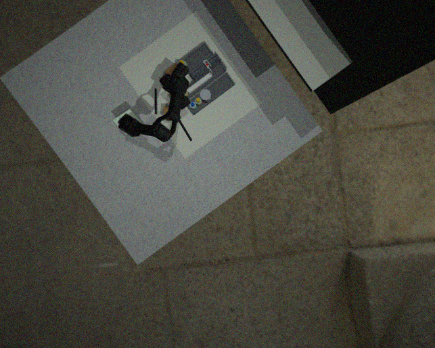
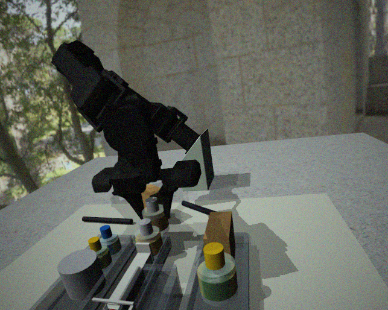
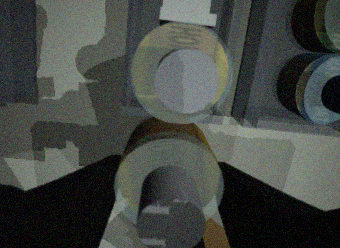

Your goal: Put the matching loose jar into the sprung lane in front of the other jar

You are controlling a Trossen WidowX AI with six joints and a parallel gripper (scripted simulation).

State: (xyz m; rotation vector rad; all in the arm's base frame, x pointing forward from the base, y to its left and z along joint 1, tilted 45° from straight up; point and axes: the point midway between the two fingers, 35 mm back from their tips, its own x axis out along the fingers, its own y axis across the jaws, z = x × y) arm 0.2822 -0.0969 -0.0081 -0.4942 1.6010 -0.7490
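My gripper (image 2: 154,216) (image 3: 168,167) is shut on a grey-capped jar with amber contents (image 2: 158,221) (image 3: 167,149), held about upright at the front end of the sprung lane. A matching grey-capped jar (image 2: 148,239) (image 3: 185,82) stands in the lane, its back at the white pusher plate (image 2: 142,247) (image 3: 187,7). In the wrist view the held jar's rear edge meets or overlaps the lane jar's front edge; touching cannot be told. The low front stop and the held jar's base are largely hidden. In the top view the arm covers both jars.
Beside the lane stand a blue-capped jar (image 2: 110,242) (image 1: 192,104), a small yellow-capped jar (image 2: 102,256) (image 1: 198,100) and a grey cylinder (image 2: 80,274) (image 1: 205,94). Across stand a large yellow-capped jar (image 2: 217,278) and an orange box (image 2: 218,230). Two black rods (image 2: 107,220) (image 1: 155,101) lie farther forward.
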